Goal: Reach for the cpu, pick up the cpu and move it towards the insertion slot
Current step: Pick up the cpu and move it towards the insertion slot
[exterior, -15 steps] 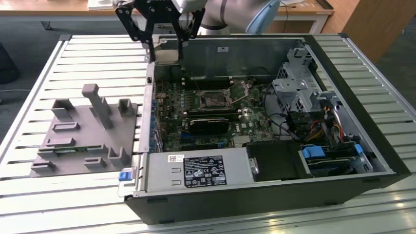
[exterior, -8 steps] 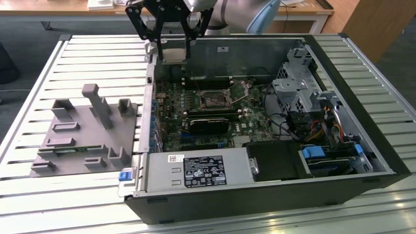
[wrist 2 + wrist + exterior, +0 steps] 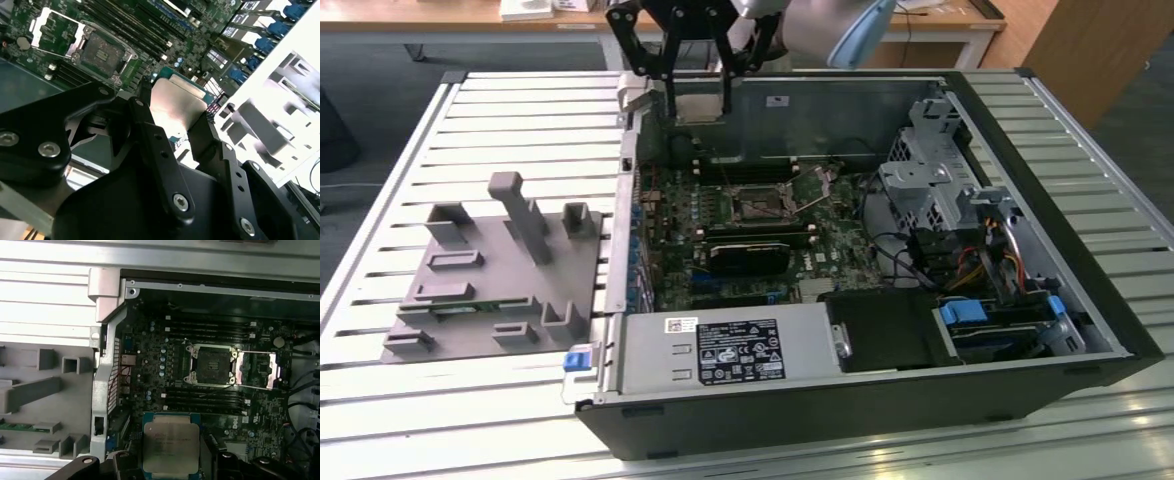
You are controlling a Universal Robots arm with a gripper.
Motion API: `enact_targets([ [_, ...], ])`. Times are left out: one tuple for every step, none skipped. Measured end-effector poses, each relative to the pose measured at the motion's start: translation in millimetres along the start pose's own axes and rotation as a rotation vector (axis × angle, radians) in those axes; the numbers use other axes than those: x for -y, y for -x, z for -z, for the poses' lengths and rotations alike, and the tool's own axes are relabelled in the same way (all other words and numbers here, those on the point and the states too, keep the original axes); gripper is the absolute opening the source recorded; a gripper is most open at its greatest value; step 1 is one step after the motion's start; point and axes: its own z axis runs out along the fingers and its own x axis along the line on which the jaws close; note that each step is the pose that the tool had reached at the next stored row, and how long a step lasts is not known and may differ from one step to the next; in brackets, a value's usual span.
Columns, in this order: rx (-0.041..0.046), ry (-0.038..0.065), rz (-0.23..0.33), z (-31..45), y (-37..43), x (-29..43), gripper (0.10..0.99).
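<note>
**Chip in the air over the open case**

Exterior view first: the hand hangs above the far edge of the open computer case, which lies on its side on the slatted counter. Its two black fingers are clamped on the cpu — lifted clear of the board. In both wrist views the cpu sits pinched between the fingers, silvery top showing, green rim at its edges. The insertion slot lies open on the motherboard below, dark centre inside a thin metal frame — well apart from the chip. A grey fixture tray rests on the counter beside the case.
</note>
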Motion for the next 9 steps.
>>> enact_targets([
  [0.0000, 0.000, 0.000, 0.0, 2.4, -0.9, 0.541],
  [0.0000, 0.000, 0.000, 0.0, 4.6, -1.7, 0.541],
  [0.0000, 0.000, 0.000, 0.1, 6.9, -2.5, 0.541],
  [0.0000, 0.000, 0.000, 0.1, 9.5, -3.4, 0.541],
  [0.0000, 0.000, 0.000, 0.1, 11.7, -4.1, 0.541],
  [0.0000, 0.000, 0.000, 0.1, 14.0, -4.8, 0.541],
  [0.0000, 0.000, 0.000, 0.2, 16.3, -5.5, 0.541],
  [-0.0001, 0.000, 0.000, 0.2, 18.6, -6.3, 0.541],
  [0.0000, 0.000, 0.000, 0.2, 20.8, -7.1, 0.541],
])
